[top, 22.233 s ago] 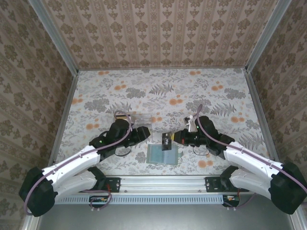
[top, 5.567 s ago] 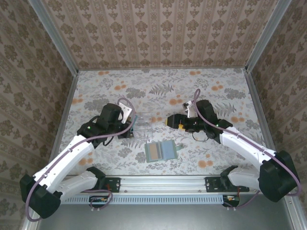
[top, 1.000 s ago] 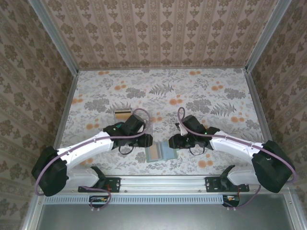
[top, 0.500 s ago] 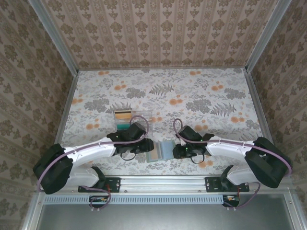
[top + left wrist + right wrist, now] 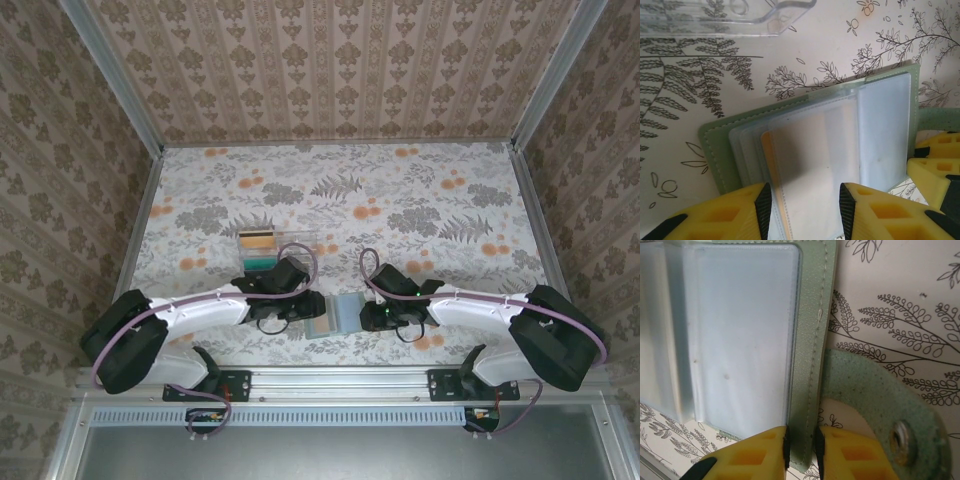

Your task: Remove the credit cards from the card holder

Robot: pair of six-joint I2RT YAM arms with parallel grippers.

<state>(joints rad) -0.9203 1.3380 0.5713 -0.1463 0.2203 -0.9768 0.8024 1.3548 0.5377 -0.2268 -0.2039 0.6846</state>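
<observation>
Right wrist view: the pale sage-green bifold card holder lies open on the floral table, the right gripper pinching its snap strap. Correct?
Not the strap. The right wrist view shows the right gripper pinching the stitched cover edge of the pale sage-green bifold card holder; the rounded snap strap lies free beside it. The rest is right.

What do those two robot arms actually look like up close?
The left arm and right arm have white shells, black joints and a purple cable looping along each. Their fingers are blocky yellow with recessed cut-outs and black inner edges.
</observation>
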